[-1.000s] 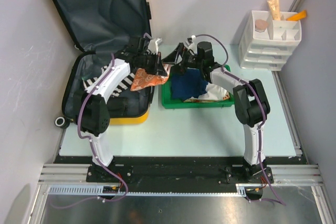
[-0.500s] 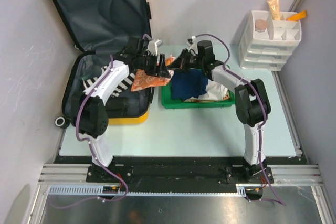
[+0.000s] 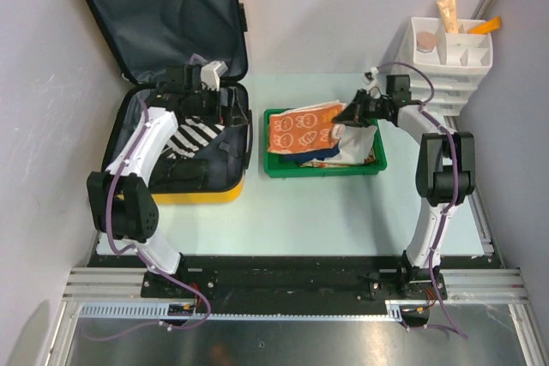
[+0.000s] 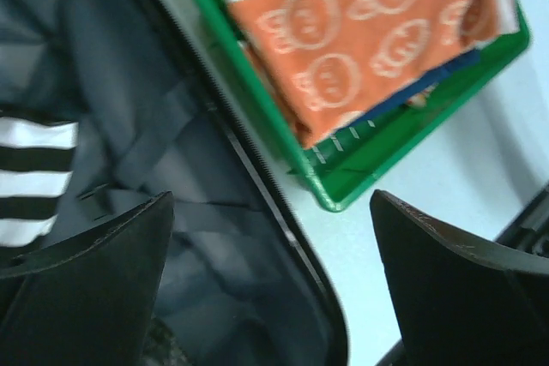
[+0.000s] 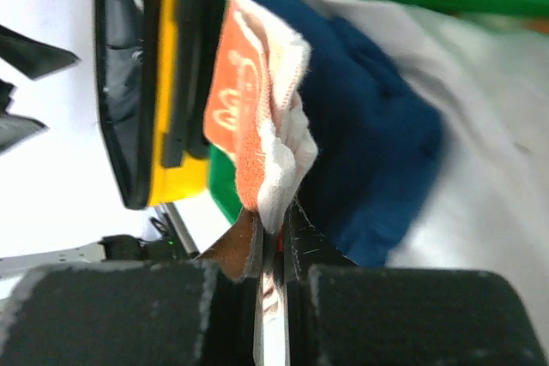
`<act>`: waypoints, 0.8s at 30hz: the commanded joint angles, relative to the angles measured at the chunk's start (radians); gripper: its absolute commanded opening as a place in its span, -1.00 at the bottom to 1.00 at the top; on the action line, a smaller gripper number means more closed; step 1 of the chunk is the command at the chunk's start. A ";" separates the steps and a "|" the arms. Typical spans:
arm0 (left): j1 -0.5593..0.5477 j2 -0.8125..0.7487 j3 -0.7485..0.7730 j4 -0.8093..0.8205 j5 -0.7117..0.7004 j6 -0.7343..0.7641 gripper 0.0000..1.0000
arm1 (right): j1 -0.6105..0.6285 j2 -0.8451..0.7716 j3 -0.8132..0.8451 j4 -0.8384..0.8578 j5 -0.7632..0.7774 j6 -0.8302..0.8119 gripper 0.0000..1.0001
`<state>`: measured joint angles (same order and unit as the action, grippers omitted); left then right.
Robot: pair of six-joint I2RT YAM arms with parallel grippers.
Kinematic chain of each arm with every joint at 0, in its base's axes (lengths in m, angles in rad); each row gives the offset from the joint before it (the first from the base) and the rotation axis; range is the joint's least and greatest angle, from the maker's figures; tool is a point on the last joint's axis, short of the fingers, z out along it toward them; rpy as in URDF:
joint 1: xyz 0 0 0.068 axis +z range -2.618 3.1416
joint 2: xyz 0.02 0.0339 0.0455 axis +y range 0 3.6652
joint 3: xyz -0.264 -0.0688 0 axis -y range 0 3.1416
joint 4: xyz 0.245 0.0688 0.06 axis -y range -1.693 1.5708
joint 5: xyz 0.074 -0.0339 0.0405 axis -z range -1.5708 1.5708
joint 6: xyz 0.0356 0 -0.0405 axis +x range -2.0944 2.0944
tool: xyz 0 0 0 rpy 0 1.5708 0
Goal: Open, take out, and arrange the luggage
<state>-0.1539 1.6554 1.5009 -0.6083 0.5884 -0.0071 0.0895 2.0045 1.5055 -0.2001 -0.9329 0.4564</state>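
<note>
The yellow luggage (image 3: pixel 213 191) lies open at the left, its lid (image 3: pixel 163 15) propped up and a black-and-white striped cloth (image 3: pixel 190 135) in its base. My left gripper (image 3: pixel 227 109) hovers open over the luggage's right rim (image 4: pixel 257 177), with nothing between its fingers (image 4: pixel 86 280). My right gripper (image 3: pixel 347 116) is shut on the edge of an orange printed cloth (image 3: pixel 300 130), which is spread over the green tray (image 3: pixel 326 169). The right wrist view shows the jaws pinched on that cloth (image 5: pixel 249 100) above a blue cloth (image 5: pixel 369 143).
A white cloth (image 5: pixel 489 126) lies in the tray's right part. A white drawer organizer (image 3: pixel 446 57) with bottles on top stands at the back right, close behind my right arm. Grey walls close in the left and right sides.
My left gripper opened, let go of the orange cloth and drew back left over the luggage. My right gripper shut on the cloth and pulled it right across the tray.
</note>
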 commanded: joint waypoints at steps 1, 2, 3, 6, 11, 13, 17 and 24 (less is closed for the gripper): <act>0.077 0.001 -0.002 -0.007 -0.087 0.103 1.00 | -0.066 0.019 -0.022 -0.142 -0.032 -0.258 -1.00; 0.083 0.010 0.001 -0.007 -0.105 0.119 0.99 | -0.082 0.039 -0.024 -0.153 -0.035 -0.280 -1.00; 0.086 0.027 0.004 -0.010 -0.167 0.140 0.99 | -0.082 0.045 -0.025 -0.174 -0.038 -0.324 -1.00; 0.089 0.064 -0.001 -0.011 -0.246 0.275 0.92 | -0.120 0.060 -0.024 -0.214 -0.044 -0.377 -1.00; 0.091 0.159 0.027 -0.013 -0.360 0.389 0.72 | -0.132 0.063 -0.013 -0.225 -0.034 -0.389 -0.23; 0.096 0.211 0.048 -0.015 -0.410 0.443 0.62 | -0.132 0.047 -0.002 -0.239 -0.032 -0.380 0.08; 0.100 0.286 0.076 -0.018 -0.482 0.542 0.58 | -0.132 0.004 0.022 -0.280 -0.021 -0.381 0.43; 0.111 0.412 0.137 -0.016 -0.532 0.631 0.61 | -0.131 -0.079 0.053 -0.289 0.006 -0.364 0.77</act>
<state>-0.0551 2.0232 1.5528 -0.6338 0.1062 0.5293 -0.0372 2.0281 1.5005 -0.4767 -0.9440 0.0967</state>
